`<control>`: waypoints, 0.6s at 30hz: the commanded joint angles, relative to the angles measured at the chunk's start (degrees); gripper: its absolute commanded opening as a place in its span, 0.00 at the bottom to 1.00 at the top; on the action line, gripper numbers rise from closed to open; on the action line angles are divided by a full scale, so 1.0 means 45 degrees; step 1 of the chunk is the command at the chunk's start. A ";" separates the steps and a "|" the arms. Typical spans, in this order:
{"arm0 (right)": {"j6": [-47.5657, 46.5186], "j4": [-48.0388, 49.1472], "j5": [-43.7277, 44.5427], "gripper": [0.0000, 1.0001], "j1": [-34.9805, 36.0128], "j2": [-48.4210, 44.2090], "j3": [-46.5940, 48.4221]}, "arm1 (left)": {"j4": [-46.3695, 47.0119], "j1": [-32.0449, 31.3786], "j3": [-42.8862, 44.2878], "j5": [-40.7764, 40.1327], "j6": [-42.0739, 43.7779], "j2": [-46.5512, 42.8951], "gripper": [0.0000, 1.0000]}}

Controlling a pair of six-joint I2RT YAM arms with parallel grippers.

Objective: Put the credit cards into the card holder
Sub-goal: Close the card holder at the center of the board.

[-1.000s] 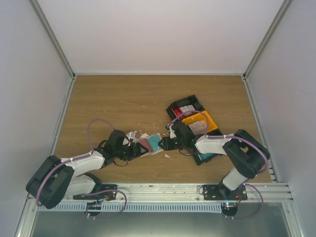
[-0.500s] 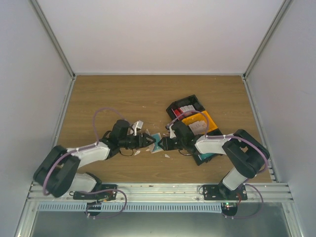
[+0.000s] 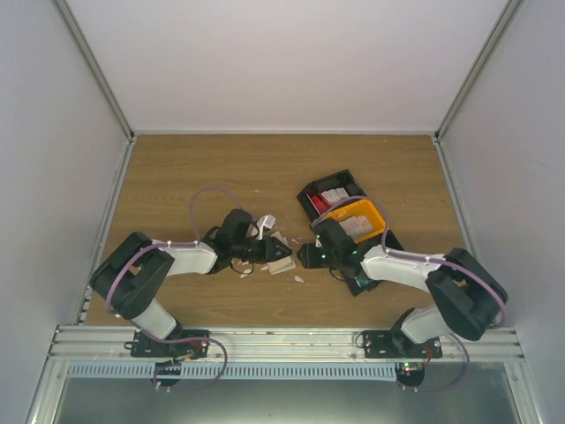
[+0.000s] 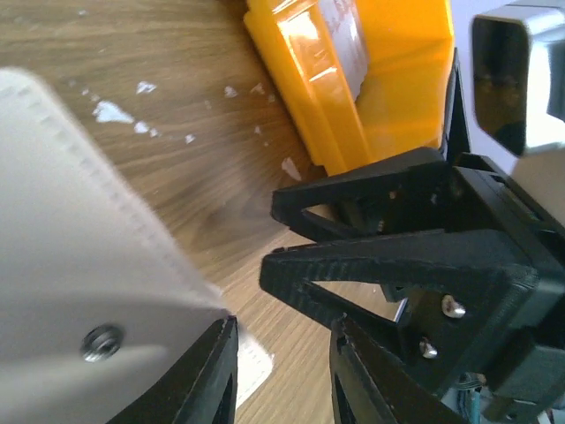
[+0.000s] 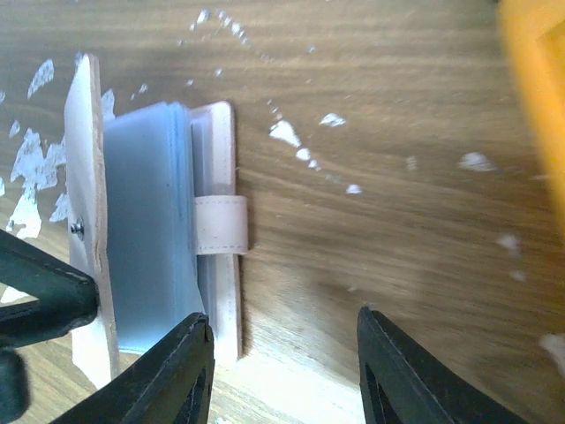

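The beige card holder [image 3: 281, 261] lies between both grippers, half open. In the right wrist view one cover [image 5: 88, 221] stands on edge, the pale blue pockets [image 5: 146, 221] show, and the snap tab [image 5: 221, 225] lies over the flat cover. My left gripper [image 3: 267, 252] [image 4: 282, 325] has its jaws apart, and the blurred cover [image 4: 88, 265] leans on one finger. My right gripper [image 3: 305, 256] [image 5: 282, 318] is open over bare wood, one finger beside the holder. Credit cards, red and white, sit in the black bin [image 3: 331, 190]; pale ones sit in the yellow bin [image 3: 357, 219] [image 4: 353, 79].
White scraps [image 5: 287, 132] are strewn on the wood around the holder. The two bins stand just behind my right arm, very close to its wrist. The right gripper's black fingers [image 4: 371, 265] fill the middle of the left wrist view.
My left gripper moved right up to the card holder and its jaws narrowed. The holder's cover swung over, hiding the red and teal that showed inside. The right arm drew slightly right.
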 commanded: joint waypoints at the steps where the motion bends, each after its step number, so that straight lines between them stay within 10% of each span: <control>1: -0.0249 -0.1589 0.1842 0.46 0.0007 -0.1234 0.0150 | -0.0283 -0.0331 0.0690 -0.0688 0.0460 0.0421 0.31; 18: -0.1956 0.0338 -0.2201 0.25 0.0068 0.1584 0.1194 | -0.0702 -0.0336 0.0668 -0.1527 0.0067 0.0986 0.07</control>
